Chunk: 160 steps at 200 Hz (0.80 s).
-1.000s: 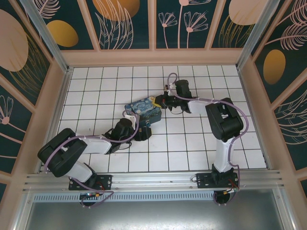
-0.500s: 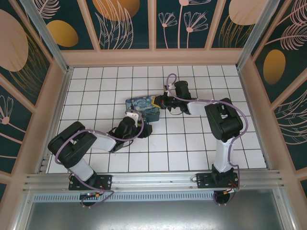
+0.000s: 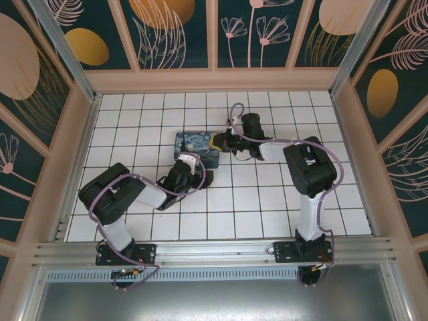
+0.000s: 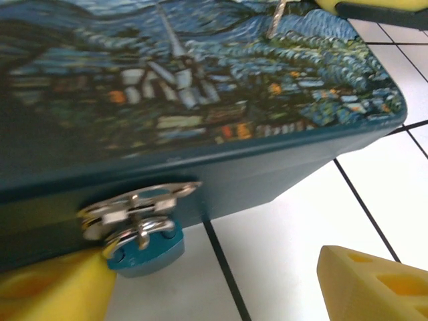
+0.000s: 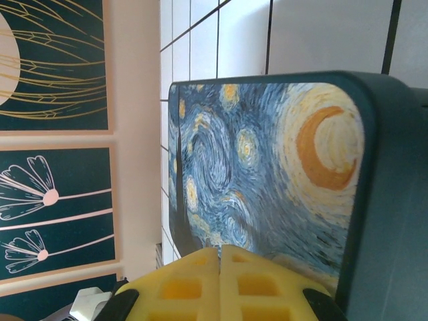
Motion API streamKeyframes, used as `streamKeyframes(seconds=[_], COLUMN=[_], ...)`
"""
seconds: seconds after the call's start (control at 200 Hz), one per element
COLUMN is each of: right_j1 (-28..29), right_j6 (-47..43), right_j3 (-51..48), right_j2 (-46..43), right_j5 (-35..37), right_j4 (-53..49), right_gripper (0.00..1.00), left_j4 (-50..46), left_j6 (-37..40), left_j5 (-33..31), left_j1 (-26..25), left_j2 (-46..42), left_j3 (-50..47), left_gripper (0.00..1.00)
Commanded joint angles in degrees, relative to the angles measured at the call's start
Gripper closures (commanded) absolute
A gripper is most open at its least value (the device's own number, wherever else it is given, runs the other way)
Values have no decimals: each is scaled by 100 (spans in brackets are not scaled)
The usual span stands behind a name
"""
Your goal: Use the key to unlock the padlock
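Left wrist: padlock (image 4: 144, 246) hangs inside released left pincer (image 4: 214, 274), beside one finger; right pincer (image 5: 221, 281) clenched.

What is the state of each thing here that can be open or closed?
box: lid closed.
padlock: hanging on the hasp, shackle looks closed.
left end effector: open, near the padlock.
right end effector: shut, at the box lid.

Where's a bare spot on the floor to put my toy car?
Bare tiles lie between the left arm and the right arm near the front, between the right arm and the right wall, and along the back wall. It's crowded around the painted box.
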Motion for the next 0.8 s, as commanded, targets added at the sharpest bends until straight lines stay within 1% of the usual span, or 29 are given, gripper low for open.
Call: streamKeyframes(seconds=[0.0,0.155,0.495,0.611,0.796], right_j1=[116,131,167,167,162], right_j6=[37,23,42,43,49], right_j3=[45,50,16,19,25], right_j2=[312,317,332,333,361], right_j5=[86,104,133,138,122], right_j4=[-237,-254,-219,-215,-213], right_gripper=[100,100,100,100,100], left_j4=[224,379,1481,1672,1611], left_j6=[-30,-329,-1304,-1416,-1368], left_j5=[450,639,1146,1230,1202], left_j1=[26,74,410,480,614], left_j2=[237,321,516,547,405], left_j3=[235,291,-138,-239,-350], left_gripper=[21,20,20,20,19])
